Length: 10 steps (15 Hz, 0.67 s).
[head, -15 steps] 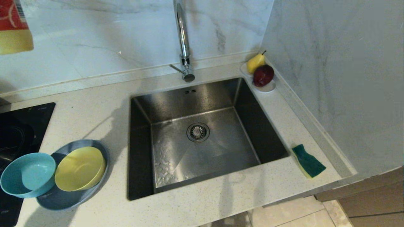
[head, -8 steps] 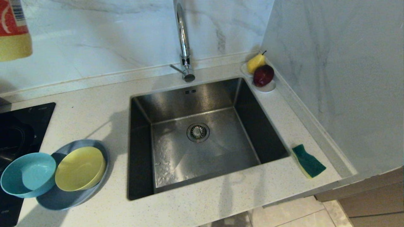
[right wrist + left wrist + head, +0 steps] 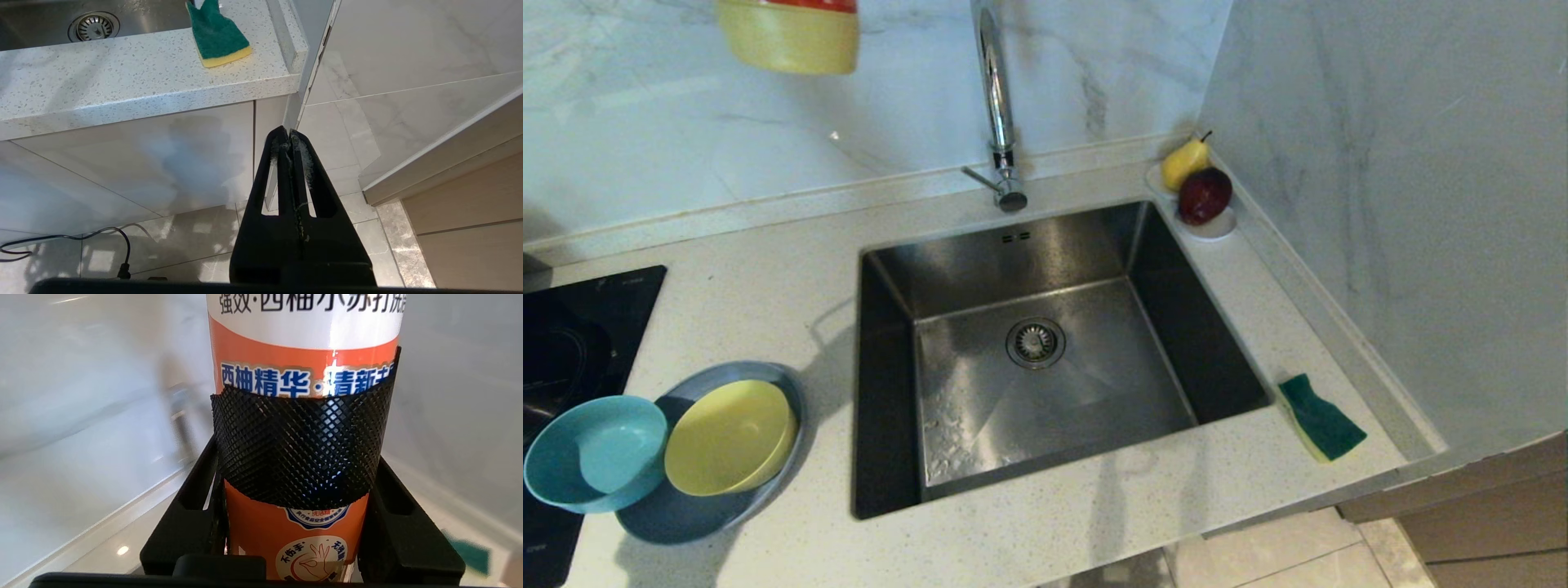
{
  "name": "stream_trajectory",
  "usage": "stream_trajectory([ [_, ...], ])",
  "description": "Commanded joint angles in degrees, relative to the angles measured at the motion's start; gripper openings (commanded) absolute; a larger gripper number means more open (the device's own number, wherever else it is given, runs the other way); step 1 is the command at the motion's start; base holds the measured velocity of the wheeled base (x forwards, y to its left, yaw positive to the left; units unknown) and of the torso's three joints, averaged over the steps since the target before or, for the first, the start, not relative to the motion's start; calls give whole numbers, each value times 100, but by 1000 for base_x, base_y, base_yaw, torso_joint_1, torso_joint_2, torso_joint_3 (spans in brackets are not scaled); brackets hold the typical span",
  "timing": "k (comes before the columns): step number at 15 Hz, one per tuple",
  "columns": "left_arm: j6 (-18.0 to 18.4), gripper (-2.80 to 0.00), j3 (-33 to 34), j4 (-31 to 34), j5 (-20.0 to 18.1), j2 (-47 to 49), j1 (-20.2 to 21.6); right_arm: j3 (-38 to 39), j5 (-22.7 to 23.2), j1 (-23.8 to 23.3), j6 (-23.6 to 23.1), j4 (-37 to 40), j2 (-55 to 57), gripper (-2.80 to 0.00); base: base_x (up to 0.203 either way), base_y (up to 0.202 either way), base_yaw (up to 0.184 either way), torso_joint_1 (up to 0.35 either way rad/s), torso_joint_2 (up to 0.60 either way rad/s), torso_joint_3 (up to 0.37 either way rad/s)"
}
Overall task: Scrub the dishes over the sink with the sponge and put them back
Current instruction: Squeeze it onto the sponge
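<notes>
Detergent bottle (image 3: 304,416) in left gripper (image 3: 300,522)

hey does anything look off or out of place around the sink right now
Mostly tidy. One oddity: the teal bowl sits tilted, half on the grey plate and half over the black cooktop. The left gripper holds a detergent bottle aloft.

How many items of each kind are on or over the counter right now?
Bowls: 2, teal bowl, yellow bowl
Plates: 1, grey-blue plate
Saucers: 1
Fruit: 2, pear, apple
Sponges: 1
Detergent bottles: 1
Total: 8
</notes>
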Motion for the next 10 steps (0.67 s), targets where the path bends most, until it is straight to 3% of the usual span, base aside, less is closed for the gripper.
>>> stream_trajectory([
  [1, 11, -280, -706, -11, 22, 1000, -292, 1, 2, 2, 0, -1, -6, -280, 0, 0, 0, 0, 0, 0],
  [5, 6, -280, -1658, -13, 115, 1878, -604, 1, 2, 2, 0, -1, -6, -280, 0, 0, 0, 0, 0, 0],
  [10, 73, -280, -1712, -24, 420, 2537, -1019, 1, 2, 2, 0, -1, -6, -280, 0, 0, 0, 0, 0, 0],
])
